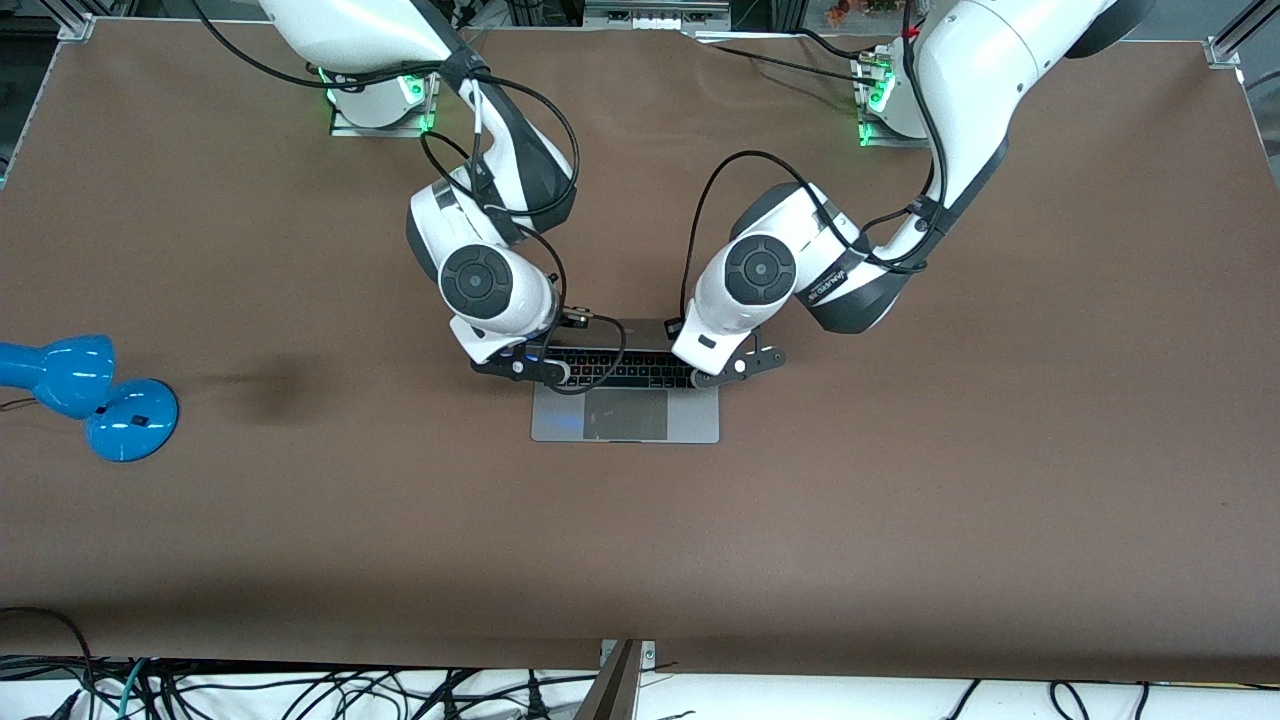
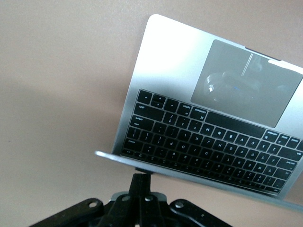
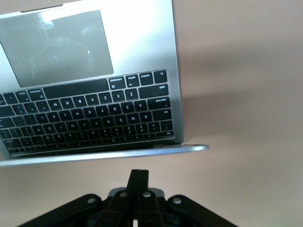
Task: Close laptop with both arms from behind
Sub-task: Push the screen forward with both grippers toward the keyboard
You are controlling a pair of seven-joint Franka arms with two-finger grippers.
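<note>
The laptop [image 1: 625, 405] is seen lying open on the brown tabletop [image 1: 900, 480], roughly at the centre of the front view, with its trackpad end toward 6 o'clock and its hinge toward 12 o'clock, nearer the arm bases. Its long axis runs from 9 to 3 o'clock, across the line between the two arms. The lid is seen edge-on in both wrist views, standing up over the top row of keys. The right hand [image 1: 520, 366] is placed at the lid's 9 o'clock end and the left hand [image 1: 735, 370] at its 3 o'clock end, both on the hinge side of the lid, so that the keyboard lies from each hand toward 6 o'clock. Both hands have their fingers pressed together and nothing is clamped in them. In the left wrist view the fingertip [image 2: 138, 177] appears to touch the lid's top edge; in the right wrist view the fingertip [image 3: 138, 176] sits just short of it, though contact cannot be confirmed from this angle. The two hands are judged about equally near the lid, so an even push toward 6 o'clock and downward is called for. A blue lamp [image 1: 85, 395] lies well apart at 9 o'clock.
</note>
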